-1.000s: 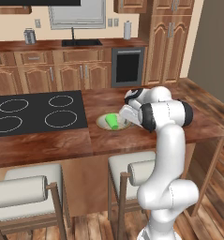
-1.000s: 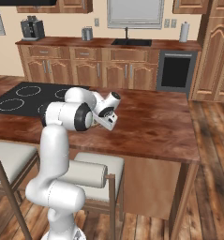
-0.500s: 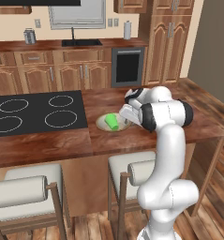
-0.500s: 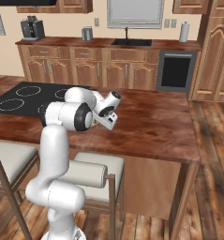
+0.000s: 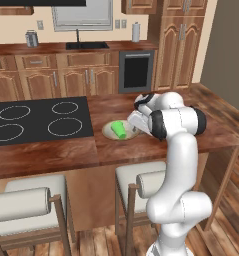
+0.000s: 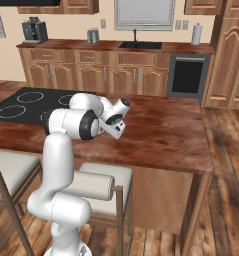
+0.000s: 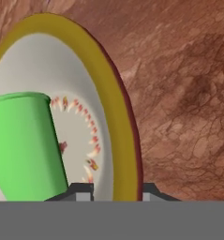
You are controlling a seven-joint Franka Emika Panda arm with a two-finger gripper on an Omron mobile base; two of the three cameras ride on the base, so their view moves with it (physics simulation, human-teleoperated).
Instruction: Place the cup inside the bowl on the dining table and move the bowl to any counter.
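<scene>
The cup point(image 5: 120, 129) already sits in the bowl point(image 5: 109, 131) on the tabletop point(image 5: 211, 131), and my tool point(image 7: 116, 192) straddles the bowl's rim with its jaws narrowed, so I judge the next move is clamping firmly, then lifting level toward a counter point(image 5: 51, 49).

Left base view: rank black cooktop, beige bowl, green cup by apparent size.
1. Black four-ring cooktop, clearly largest.
2. Shallow beige bowl with tan rim.
3. Small bright green cup, lying inside the bowl, smallest.
All sit at similar depth, so the order is safe.
</scene>
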